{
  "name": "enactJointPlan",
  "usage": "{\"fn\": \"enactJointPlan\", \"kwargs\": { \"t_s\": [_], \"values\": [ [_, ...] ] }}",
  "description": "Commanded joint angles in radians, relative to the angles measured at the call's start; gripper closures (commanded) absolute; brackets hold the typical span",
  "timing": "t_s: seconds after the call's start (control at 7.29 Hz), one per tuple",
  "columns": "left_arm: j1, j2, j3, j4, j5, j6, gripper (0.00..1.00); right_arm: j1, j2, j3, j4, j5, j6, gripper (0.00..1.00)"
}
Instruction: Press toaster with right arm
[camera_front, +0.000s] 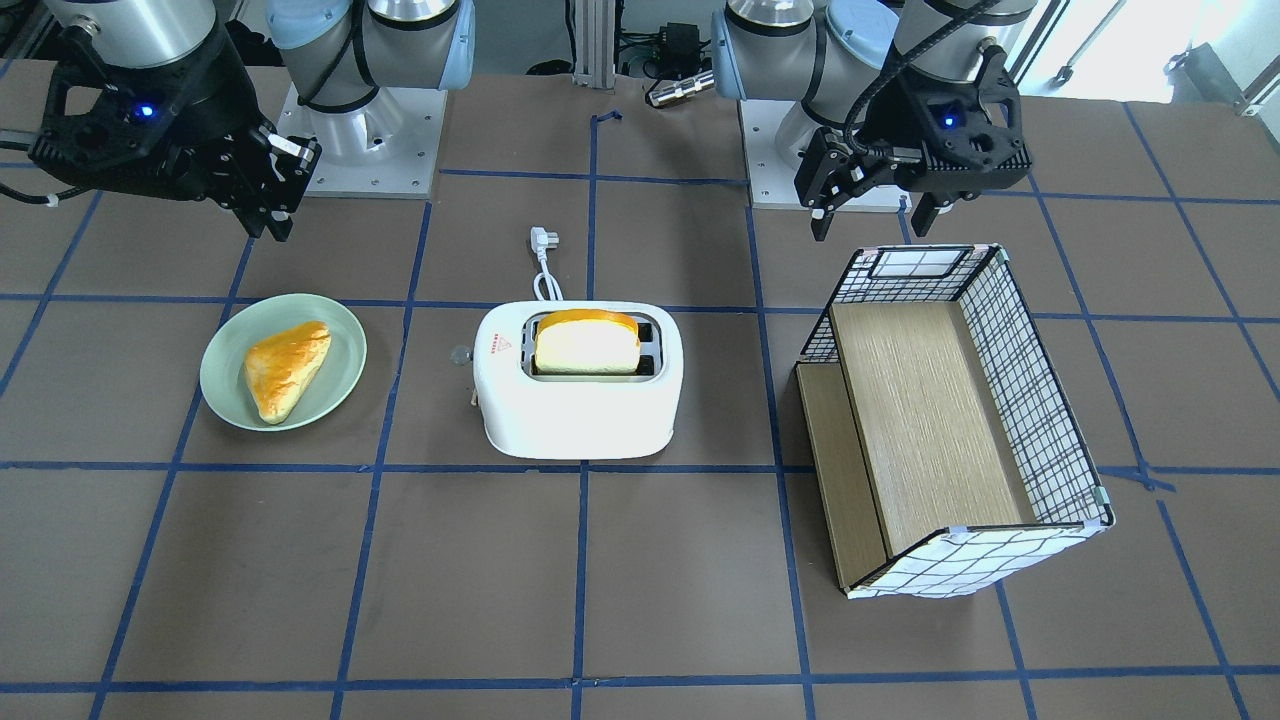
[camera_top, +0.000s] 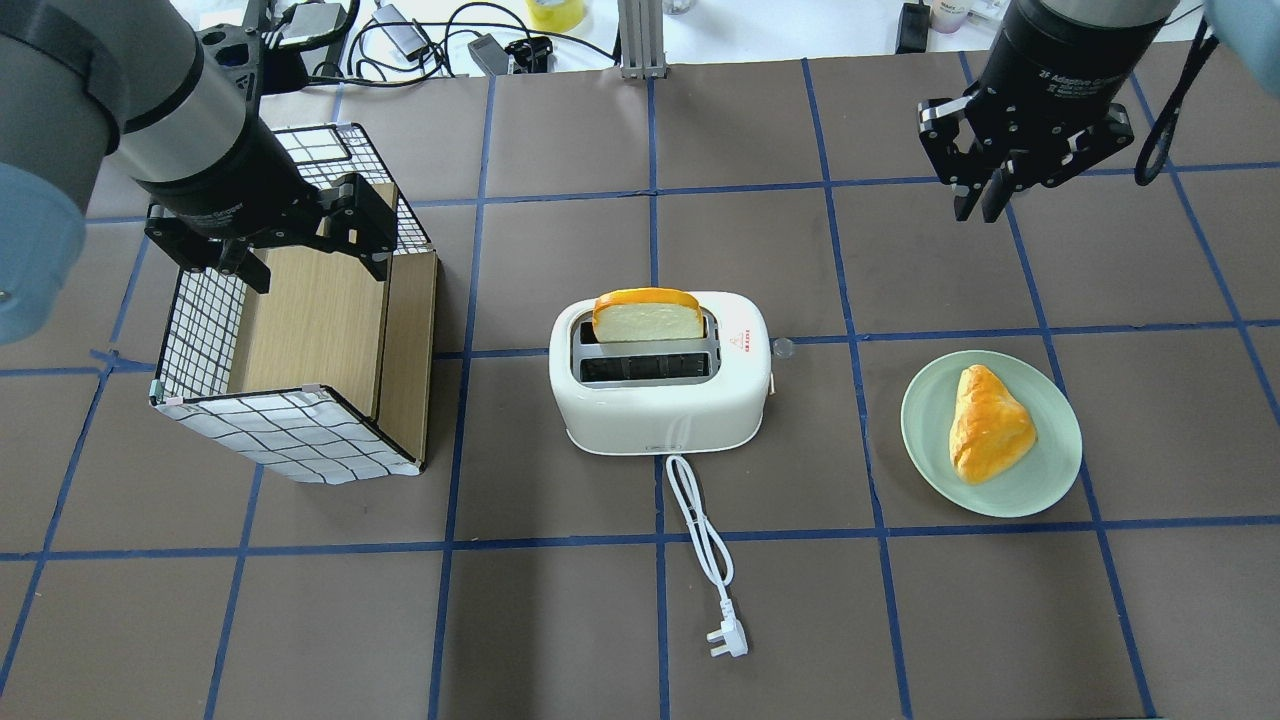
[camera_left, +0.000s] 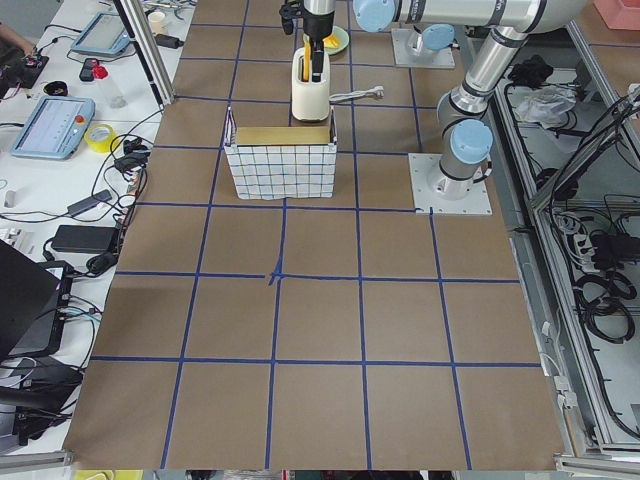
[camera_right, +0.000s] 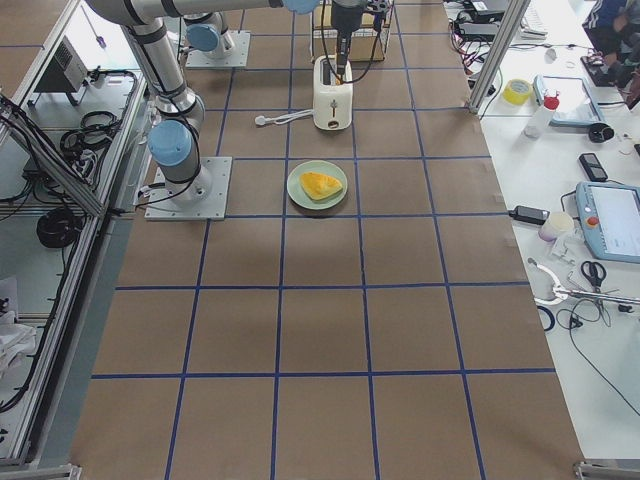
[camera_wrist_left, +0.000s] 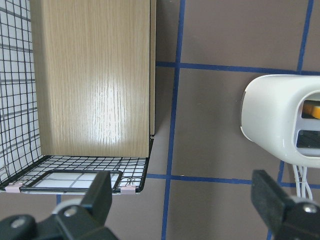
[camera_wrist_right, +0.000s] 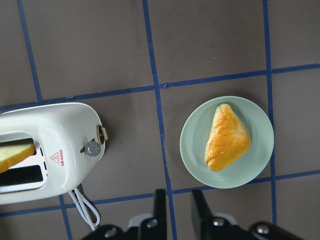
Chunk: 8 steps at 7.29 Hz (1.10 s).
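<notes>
In the left wrist view the toaster (camera_wrist_left: 280, 120) is cut by the right edge, so only one rounded end and the slot ends show. The grid-walled box (camera_wrist_left: 92, 75) runs off the top and left edges. Of the left pincer (camera_wrist_left: 181, 187) only two finger ends rise above the bottom edge. In the right wrist view the left edge cuts the toaster and leaves just a corner of the bread slice (camera_wrist_right: 15, 152), and the right pincer (camera_wrist_right: 178, 205) is cropped at the bottom. Seen from the bench's (camera_left: 320, 330) left end, the left pincer covers part of the toaster and the plate (camera_left: 340, 42). The toaster's red logo (camera_top: 737, 345) is too small to read.
</notes>
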Motion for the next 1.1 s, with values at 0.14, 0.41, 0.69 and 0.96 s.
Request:
{"fn": "enactJointPlan", "kwargs": {
  "t_s": [0.14,0.41,0.69,0.96],
  "values": [
    [0.0,0.0,0.0,0.0,-0.001,0.0,0.0,0.001,0.001,0.01,-0.113,0.007,-0.014,0.0],
    [0.0,0.0,0.0,0.0,-0.001,0.0,0.0,0.003,-0.009,-0.007,-0.113,0.015,-0.014,0.0],
    [0.0,0.0,0.0,0.0,0.0,0.0,0.0,0.02,-0.007,-0.01,-0.105,0.014,-0.013,0.0],
    [0.0,0.0,0.0,0.0,0.0,0.0,0.0,0.023,-0.004,-0.006,-0.105,0.014,-0.013,0.0]
  ]
}}
